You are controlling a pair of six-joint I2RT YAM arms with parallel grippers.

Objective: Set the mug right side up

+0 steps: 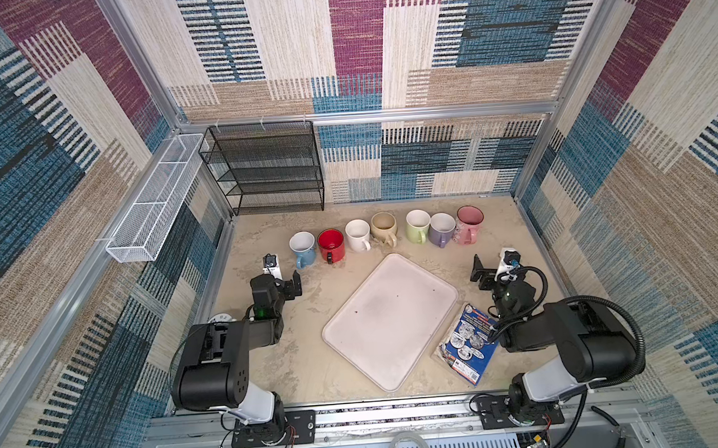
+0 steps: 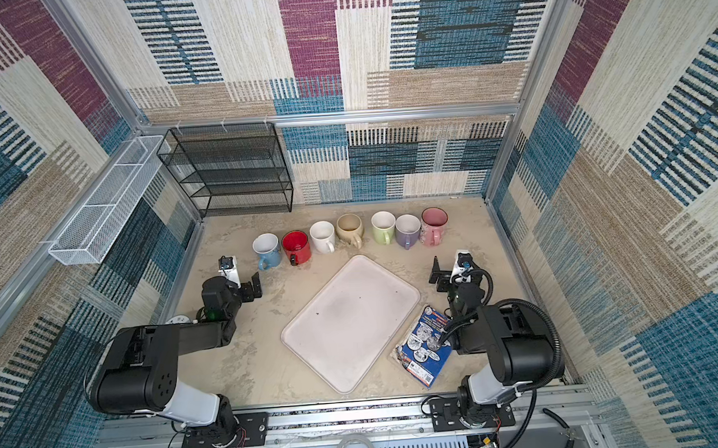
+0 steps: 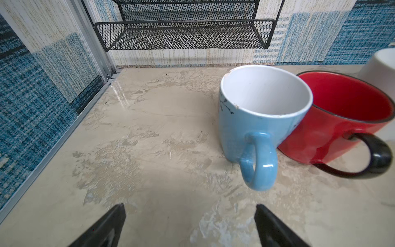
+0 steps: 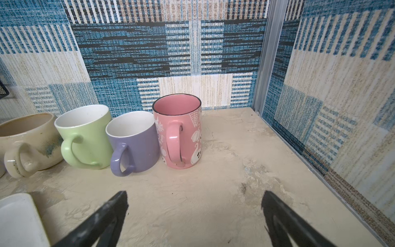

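All seven mugs (image 1: pixel 384 228) are seen upright; left gripper (image 3: pixel 190 213) and right gripper (image 4: pixel 194 201) are held wide, empty. Nothing should be nudged.

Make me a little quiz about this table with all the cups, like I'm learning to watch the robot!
1. True or false: a mug stands on the tray.
2. How many mugs stand in the row behind the tray?
3. Which one stands right next to the blue mug? A red, B pink, C green.

Key: 1 false, the tray is bare. 2 seven. 3 A, the red mug.
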